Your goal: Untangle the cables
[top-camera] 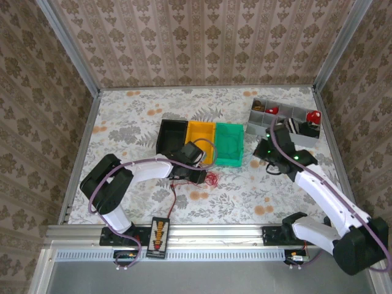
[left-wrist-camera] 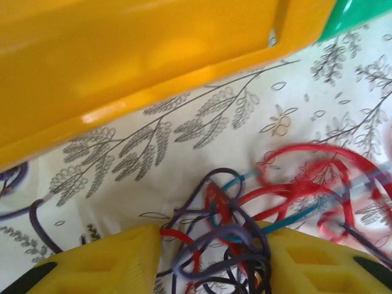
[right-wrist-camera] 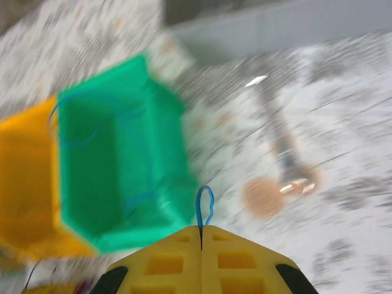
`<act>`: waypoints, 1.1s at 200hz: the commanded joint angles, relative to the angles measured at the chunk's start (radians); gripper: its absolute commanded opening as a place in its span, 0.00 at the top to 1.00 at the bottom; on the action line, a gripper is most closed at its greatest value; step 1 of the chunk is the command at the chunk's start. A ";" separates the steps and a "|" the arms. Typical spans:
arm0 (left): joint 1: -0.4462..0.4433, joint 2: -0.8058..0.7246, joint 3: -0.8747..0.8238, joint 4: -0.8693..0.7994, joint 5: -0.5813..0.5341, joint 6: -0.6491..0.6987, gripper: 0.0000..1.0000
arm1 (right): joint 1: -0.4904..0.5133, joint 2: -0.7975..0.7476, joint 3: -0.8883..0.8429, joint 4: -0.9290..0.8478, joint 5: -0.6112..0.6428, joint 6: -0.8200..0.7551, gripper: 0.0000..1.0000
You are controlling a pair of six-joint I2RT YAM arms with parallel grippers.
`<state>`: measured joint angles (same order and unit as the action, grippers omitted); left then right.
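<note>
The left jaws stand open, their two yellow fingers [left-wrist-camera: 116, 263] well apart, and the cables [left-wrist-camera: 242, 236] lie bunched in the gap between them: purple, red and teal strands looped over one another on the flowered surface [left-wrist-camera: 184, 141]. More red loops trail out ahead and to the right of these jaws, blurred at their far end. Just ahead of them runs the wall of the yellow bin [left-wrist-camera: 153, 55], with a corner of the green bin [left-wrist-camera: 358, 15] beyond it on the right. In the top view the bunch shows as a small red knot at the tip of the left arm, and a black bin [top-camera: 171, 136] sits on the yellow bin's other side. The right jaws are pressed together, fingers [right-wrist-camera: 165, 263] meeting with no gap, and they pinch a thin blue loop [right-wrist-camera: 198, 211] that stands up from the seam. That view is blurred. The green bin lies ahead and to the left of these jaws, and a grey organizer [right-wrist-camera: 275, 30] lies ahead and to the right. Thin blue lines cross the green bin, but it cannot be told whether they join the loop. The right jaws hang well apart from the red knot.
</note>
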<state>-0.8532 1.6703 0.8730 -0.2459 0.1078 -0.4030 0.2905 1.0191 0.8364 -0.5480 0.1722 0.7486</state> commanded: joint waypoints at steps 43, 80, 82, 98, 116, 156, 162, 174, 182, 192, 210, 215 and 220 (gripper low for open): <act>0.035 0.015 -0.096 -0.115 -0.032 -0.029 0.68 | -0.194 -0.069 0.093 -0.143 0.183 -0.069 1.00; 0.045 0.005 -0.108 -0.106 -0.034 -0.048 0.95 | -0.249 -0.082 0.168 -0.109 0.093 -0.170 1.00; 0.046 0.004 -0.108 -0.104 -0.032 -0.048 0.96 | -0.248 -0.082 0.174 -0.104 0.085 -0.177 1.00; 0.046 -0.014 -0.108 -0.088 -0.018 -0.040 1.00 | -0.248 -0.079 0.232 -0.099 0.022 -0.223 1.00; 0.045 -0.048 -0.115 -0.051 0.011 -0.026 1.00 | -0.245 -0.071 0.297 -0.085 -0.080 -0.253 1.00; 0.052 -0.104 -0.113 0.010 0.076 -0.001 1.00 | -0.192 -0.011 0.396 -0.054 -0.255 -0.255 1.00; 0.054 -0.106 -0.109 0.008 0.075 -0.003 1.00 | -0.175 0.001 0.405 -0.049 -0.258 -0.255 1.00; 0.059 -0.107 -0.100 0.003 0.072 -0.006 1.00 | -0.142 0.031 0.422 -0.037 -0.259 -0.255 1.00; 0.063 -0.106 -0.098 0.002 0.073 -0.009 1.00 | -0.121 0.052 0.430 -0.029 -0.256 -0.256 1.00; 0.067 -0.107 -0.099 0.003 0.073 -0.013 1.00 | -0.092 0.082 0.437 -0.018 -0.251 -0.259 1.00; 0.072 -0.107 -0.101 0.002 0.071 -0.017 1.00 | -0.053 0.137 0.441 0.004 -0.249 -0.259 1.00; 0.074 -0.107 -0.103 0.001 0.069 -0.020 1.00 | -0.043 0.151 0.441 0.006 -0.250 -0.258 1.00; 0.074 -0.109 -0.104 0.000 0.068 -0.022 1.00 | -0.035 0.165 0.439 0.006 -0.249 -0.258 1.00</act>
<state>-0.7891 1.5826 0.7761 -0.2012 0.1684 -0.4290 0.2192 1.1290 1.2507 -0.5713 -0.0502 0.5072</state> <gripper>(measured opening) 0.084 0.062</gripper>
